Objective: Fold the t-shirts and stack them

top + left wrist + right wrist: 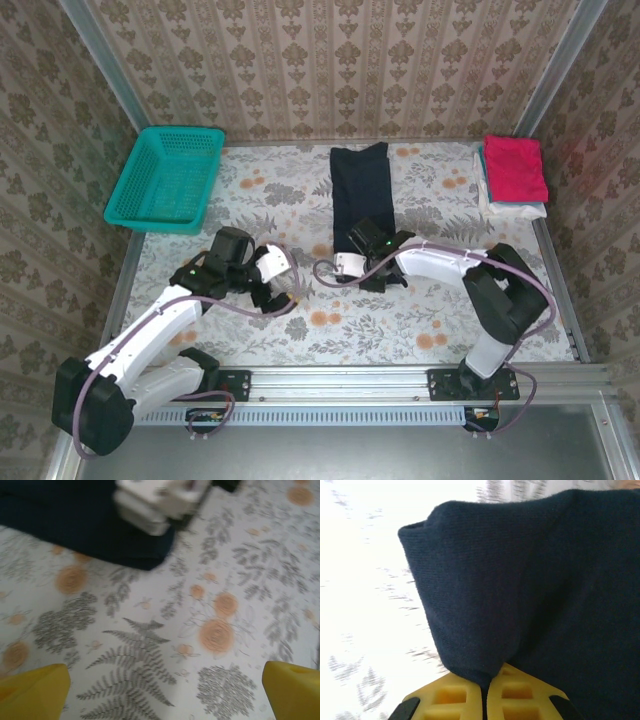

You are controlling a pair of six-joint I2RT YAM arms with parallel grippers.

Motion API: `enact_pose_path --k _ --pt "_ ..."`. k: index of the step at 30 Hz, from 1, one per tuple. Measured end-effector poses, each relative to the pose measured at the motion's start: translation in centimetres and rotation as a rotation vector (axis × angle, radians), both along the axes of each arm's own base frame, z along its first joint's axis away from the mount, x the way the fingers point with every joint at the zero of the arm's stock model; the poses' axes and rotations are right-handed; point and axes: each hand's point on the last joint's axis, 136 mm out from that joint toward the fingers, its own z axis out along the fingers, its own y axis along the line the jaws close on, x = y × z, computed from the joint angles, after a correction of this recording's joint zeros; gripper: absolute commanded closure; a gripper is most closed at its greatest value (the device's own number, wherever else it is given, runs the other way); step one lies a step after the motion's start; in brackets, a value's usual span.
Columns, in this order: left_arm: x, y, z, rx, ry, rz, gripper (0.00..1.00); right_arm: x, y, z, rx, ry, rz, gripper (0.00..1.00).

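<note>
Student: Fabric at centre frame?
Operator: Navy t-shirt [530,590], fine soft knit, its rounded folded edge pinched in my right gripper [485,692], yellow pads [455,697] together. My left gripper [162,695] stands wide apart over bare floral tablecloth [150,645]. Pink t-shirt [515,167] tops white t-shirt [512,208], upper right.

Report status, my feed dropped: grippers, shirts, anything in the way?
Right gripper shut on navy shirt, near edge. Left gripper open, empty. Pink shirt on white shirt, far right. Basket left, not blocking.

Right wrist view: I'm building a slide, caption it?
Right end effector pinching a fold of the navy shirt over the floral table.
</note>
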Motion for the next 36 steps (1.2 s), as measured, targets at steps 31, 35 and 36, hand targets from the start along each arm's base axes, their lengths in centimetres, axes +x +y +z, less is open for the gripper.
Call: enact_pose_path --k 31,35,36 --pt "21.8 -10.3 -9.7 -0.365 0.728 1.036 0.58 -7.3 -0.9 6.1 0.070 0.157 0.057 1.00" --pt "22.8 -11.1 -10.5 -0.370 0.765 1.042 0.64 -7.3 -1.0 6.1 0.068 0.159 0.055 1.00" --pt "23.1 -11.3 -10.4 -0.376 0.766 1.040 0.64 -7.3 -1.0 6.1 0.068 0.159 0.055 1.00"
